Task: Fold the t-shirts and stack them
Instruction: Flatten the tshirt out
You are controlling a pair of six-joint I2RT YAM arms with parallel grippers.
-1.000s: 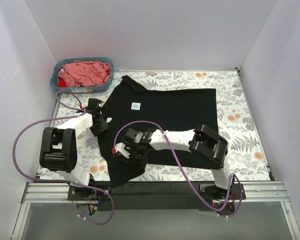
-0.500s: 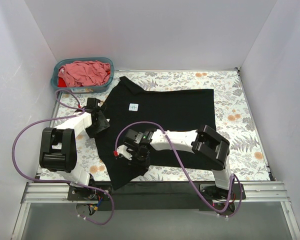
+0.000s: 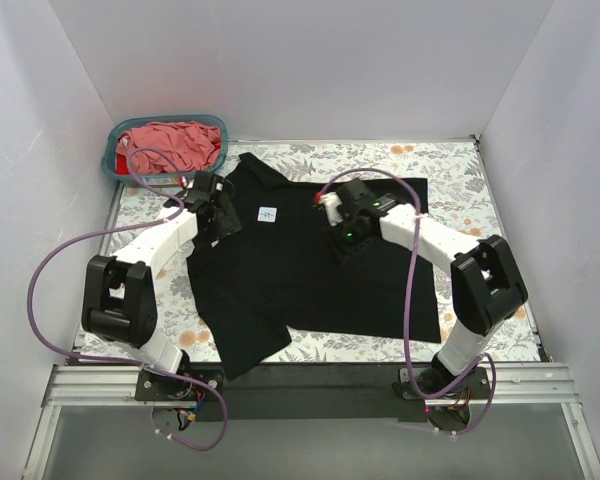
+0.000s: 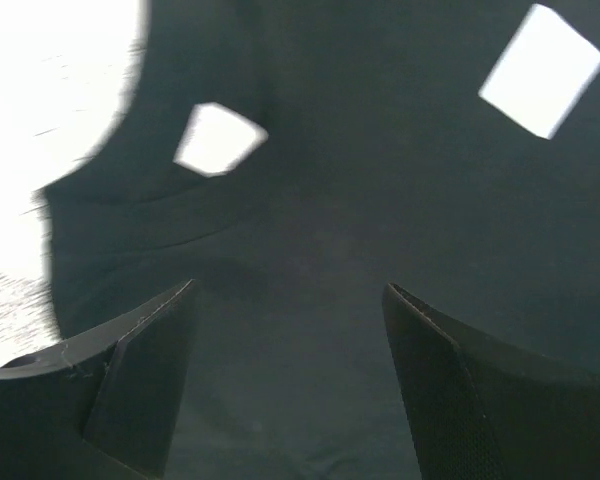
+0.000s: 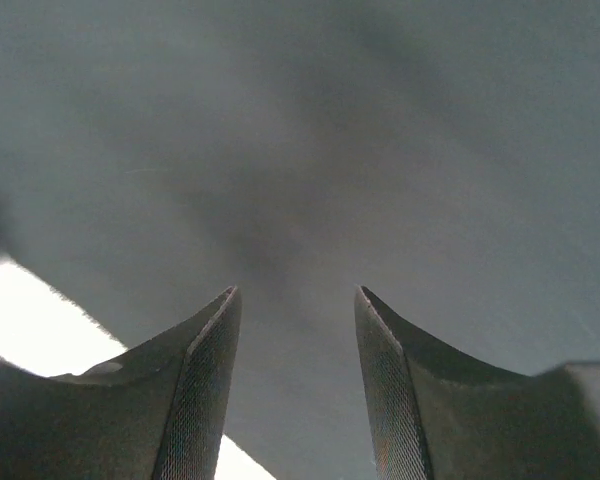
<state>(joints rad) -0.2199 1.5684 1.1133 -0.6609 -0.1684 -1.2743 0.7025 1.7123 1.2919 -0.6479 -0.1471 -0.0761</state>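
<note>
Directly under right tool (image 5: 296, 292), black t-shirt (image 3: 300, 285)

The left arm (image 3: 160, 245) reaches far and slightly right from its base, its left gripper (image 3: 212, 207) tipped down, jaws spread wide and empty. The right arm (image 3: 430, 236) stretches far and leftward, elbow bent at right, its right gripper (image 3: 346, 228) likewise parted, holding nothing

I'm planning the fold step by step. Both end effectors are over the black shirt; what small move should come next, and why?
Probably move the right end effector to the black shirt's right edge, lower it and close on the cloth. Both it and the left end effector stand open, holding nothing, and the shirt lies spread out, not yet folded.
</note>
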